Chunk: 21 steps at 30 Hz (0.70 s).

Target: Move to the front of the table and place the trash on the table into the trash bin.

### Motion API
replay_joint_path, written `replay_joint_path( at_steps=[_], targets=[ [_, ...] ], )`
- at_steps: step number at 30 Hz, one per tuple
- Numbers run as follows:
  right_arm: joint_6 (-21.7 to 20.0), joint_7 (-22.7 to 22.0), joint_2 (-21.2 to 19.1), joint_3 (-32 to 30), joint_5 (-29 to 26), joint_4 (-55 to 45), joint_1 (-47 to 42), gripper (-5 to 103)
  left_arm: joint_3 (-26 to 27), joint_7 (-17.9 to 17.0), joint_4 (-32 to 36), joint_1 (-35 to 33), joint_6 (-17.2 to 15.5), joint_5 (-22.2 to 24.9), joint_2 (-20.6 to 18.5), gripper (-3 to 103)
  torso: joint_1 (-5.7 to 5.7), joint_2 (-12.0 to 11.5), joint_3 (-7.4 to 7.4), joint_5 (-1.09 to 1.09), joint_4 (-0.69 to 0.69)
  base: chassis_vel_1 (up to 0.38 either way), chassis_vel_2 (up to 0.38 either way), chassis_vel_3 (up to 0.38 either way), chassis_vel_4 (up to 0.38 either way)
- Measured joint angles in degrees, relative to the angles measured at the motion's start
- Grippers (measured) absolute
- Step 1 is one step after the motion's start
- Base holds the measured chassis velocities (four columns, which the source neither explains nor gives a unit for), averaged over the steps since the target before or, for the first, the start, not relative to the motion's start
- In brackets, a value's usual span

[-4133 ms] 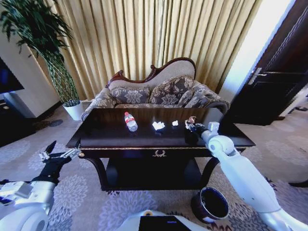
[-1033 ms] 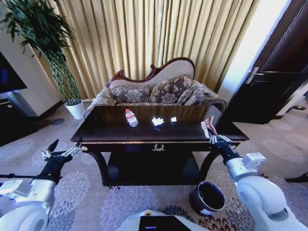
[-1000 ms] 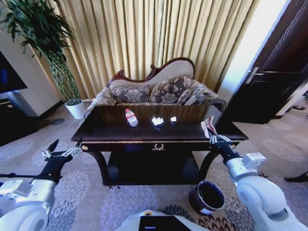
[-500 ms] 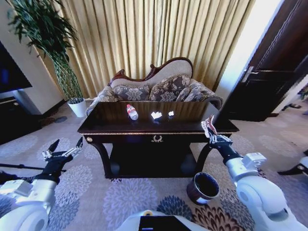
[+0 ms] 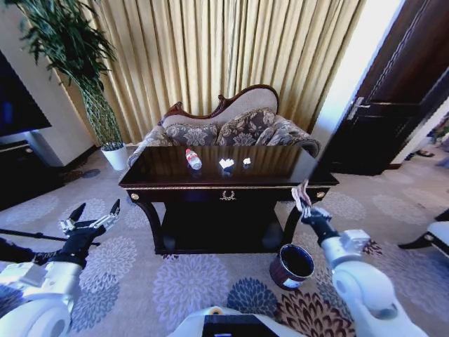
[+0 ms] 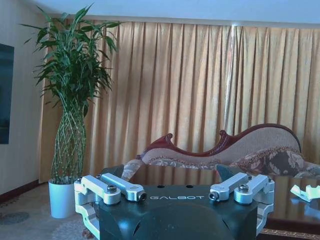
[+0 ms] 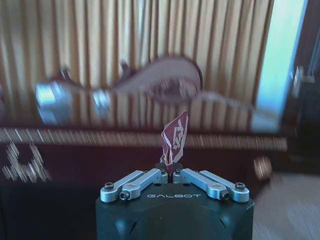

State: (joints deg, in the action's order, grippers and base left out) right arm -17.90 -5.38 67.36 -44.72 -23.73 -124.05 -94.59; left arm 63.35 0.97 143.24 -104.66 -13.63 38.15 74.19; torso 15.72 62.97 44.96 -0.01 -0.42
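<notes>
Red-and-white wrapper point(image 7: 174, 142) pinched upright in the closed right gripper point(image 7: 170, 173).

Left gripper point(image 6: 177, 192) at bottom centre, fingers point(image 6: 122, 186) spread wide. Table point(image 6: 280, 200) glossy at lower right, crumpled white paper point(image 6: 306, 192) at right edge. Sofa point(image 6: 225, 150) behind; potted plant point(image 6: 72, 100) left; gold curtains point(image 6: 200, 85) across back.

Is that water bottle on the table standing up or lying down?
Lying down. The water bottle rests on its side on the table, near the crumpled paper.
</notes>
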Motion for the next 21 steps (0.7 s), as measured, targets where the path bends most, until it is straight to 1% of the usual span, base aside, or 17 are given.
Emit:
replay_joint_path(
  at_steps=[2, 3, 5, 6, 9, 10, 11, 12, 13, 15, 16, 17, 18, 19, 21],
  targets=[
    [0.8, 0.9, 0.7, 1.3, 3.3, 6.4, 0.4, 0, -0.1, -0.1, 0.0, 0.3, 0.0, 0.0, 0.0, 100, 0.00, 0.0, 0.00, 0.00, -0.01, 0.000, 0.000, 0.000, 0.000],
    [0.8, 0.9, 0.7, 1.3, 3.3, 6.4, 0.4, 0, -0.1, -0.1, 0.0, 0.3, 0.0, 0.0, 0.0, 100, 0.00, 0.0, 0.00, 0.00, -0.01, 0.000, 0.000, 0.000, 0.000],
    [1.9, 1.4, 1.2, 2.6, 6.0, 14.7, 2.8, 0, -0.1, -0.1, 0.0, 0.5, 0.0, 0.0, 0.1, 100, -0.01, 0.0, -0.01, 0.02, -0.01, 0.000, 0.000, 0.000, 0.000],
    [1.9, 1.4, 1.2, 2.6, 6.0, 14.7, 2.8, 0, -0.1, -0.1, 0.0, 0.5, 0.0, 0.0, 0.1, 100, -0.01, 0.0, -0.01, 0.02, -0.01, 0.000, 0.000, 0.000, 0.000],
    [3.3, 1.5, 0.7, 4.1, 7.6, 26.9, 8.1, 0, 0.0, -0.1, 0.0, 0.4, 0.0, -0.1, 0.6, 100, -0.01, 0.0, 0.00, 0.01, 0.00, 0.000, 0.000, 0.000, 0.000],
    [3.3, 1.5, 0.7, 4.1, 7.6, 26.9, 8.1, 0, 0.0, -0.1, 0.0, 0.4, 0.0, -0.1, 0.6, 100, -0.01, 0.0, 0.00, 0.01, 0.00, 0.000, 0.000, 0.000, 0.000],
    [3.4, 1.5, 0.5, 4.3, 7.9, 29.0, 9.2, 0, 0.0, -0.1, 0.0, 0.4, 0.0, -0.2, 0.6, 100, -0.01, 0.0, -0.01, 0.01, -0.01, 0.000, 0.000, 0.000, 0.000],
    [4.3, 1.6, 0.1, 4.9, 9.4, 35.4, 12.8, 0, 0.0, 0.0, 0.0, 0.4, 0.1, -0.3, 0.7, 100, -0.01, 0.0, -0.01, 0.00, 0.02, 0.000, 0.000, 0.000, 0.000],
    [4.3, 1.6, 0.1, 4.9, 9.4, 35.4, 12.8, 0, 0.0, 0.0, 0.0, 0.4, 0.1, -0.3, 0.7, 100, -0.01, 0.0, -0.01, 0.00, 0.02, 0.000, 0.000, 0.000, 0.000],
    [5.9, 1.8, -0.5, 5.8, 11.8, 45.3, 17.5, 0, 0.0, 0.0, 0.0, 0.4, 0.3, -0.4, 0.6, 100, -0.01, 0.0, 0.00, 0.02, 0.00, 0.000, 0.000, 0.000, 0.000],
    [5.9, 1.8, -0.5, 5.8, 11.8, 45.3, 17.5, 0, 0.0, 0.0, 0.0, 0.4, 0.3, -0.4, 0.6, 100, -0.01, 0.0, 0.00, 0.02, 0.00, 0.000, 0.000, 0.000, 0.000],
    [6.4, 1.8, -0.8, 6.2, 12.5, 49.1, 19.4, 0, 0.0, 0.0, 0.0, 0.3, 0.6, -0.5, 0.6, 100, -0.01, 0.0, 0.00, 0.02, 0.00, 0.000, 0.000, 0.000, 0.000],
    [6.4, 1.8, -0.8, 6.2, 12.5, 49.1, 19.4, 0, 0.0, 0.0, 0.0, 0.3, 0.6, -0.5, 0.6, 100, -0.01, 0.0, 0.00, 0.02, 0.00, 0.000, 0.000, 0.000, 0.000],
    [6.7, 1.9, -1.2, 6.5, 13.4, 52.8, 21.1, 0, 0.1, 0.0, 0.0, 0.1, 0.8, -0.5, 0.6, 100, -0.01, 0.0, 0.00, 0.01, 0.00, 0.000, 0.000, 0.000, 0.000],
    [7.3, 2.2, -1.6, 6.6, 14.2, 56.7, 23.0, 0, 0.5, 0.2, 0.0, -0.2, 1.1, -0.5, 0.5, 100, -0.01, 0.0, -0.01, 0.00, 0.00, 0.000, 0.000, 0.000, 0.000]
  ],
)
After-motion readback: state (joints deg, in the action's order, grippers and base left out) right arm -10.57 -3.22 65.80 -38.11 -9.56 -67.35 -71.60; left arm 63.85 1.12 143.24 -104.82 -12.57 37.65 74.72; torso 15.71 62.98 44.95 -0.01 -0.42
